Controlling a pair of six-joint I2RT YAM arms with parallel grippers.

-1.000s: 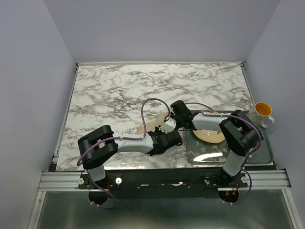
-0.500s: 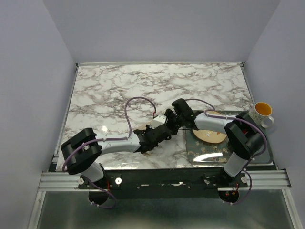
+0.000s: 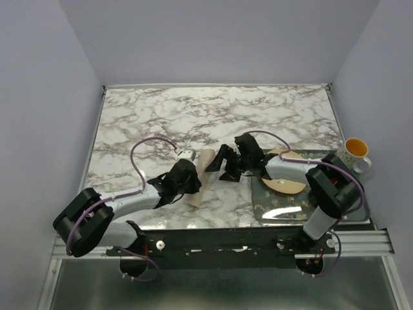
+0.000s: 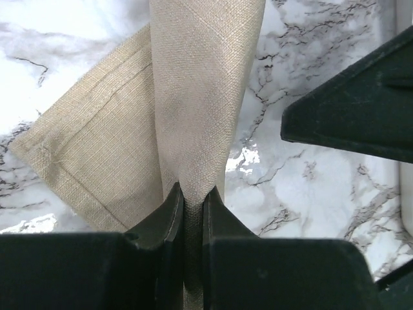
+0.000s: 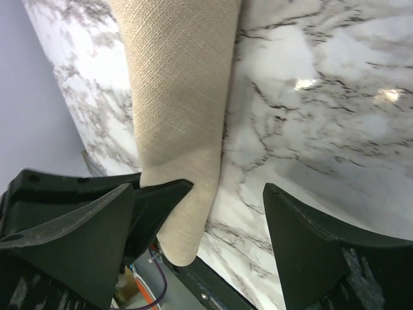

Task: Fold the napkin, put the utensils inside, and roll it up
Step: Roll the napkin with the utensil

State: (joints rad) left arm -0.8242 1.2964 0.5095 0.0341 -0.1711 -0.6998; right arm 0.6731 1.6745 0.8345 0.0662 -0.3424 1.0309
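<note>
The napkin [image 3: 204,163] lies rolled into a tan tube on the marble, just left of the middle. My left gripper [image 3: 191,183] is shut on the tube's left side, about midway along; in the left wrist view the cloth [image 4: 203,97] is pinched flat between the fingers [image 4: 169,216]. My right gripper [image 3: 226,164] stands open beside the tube's right side, apart from it. In the right wrist view the roll [image 5: 181,97] lies between and ahead of the wide-spread fingertips [image 5: 303,239]. The utensils are out of view.
A round tan plate [image 3: 284,185] sits on a green patterned tray [image 3: 279,210] at the right near edge. A white mug with an orange inside [image 3: 355,154] stands at the far right. The table's front edge shows close under the roll in the right wrist view.
The right gripper has opened and let go of the napkin. The left arm has drawn back to the left, pulling the rolled napkin with it.
</note>
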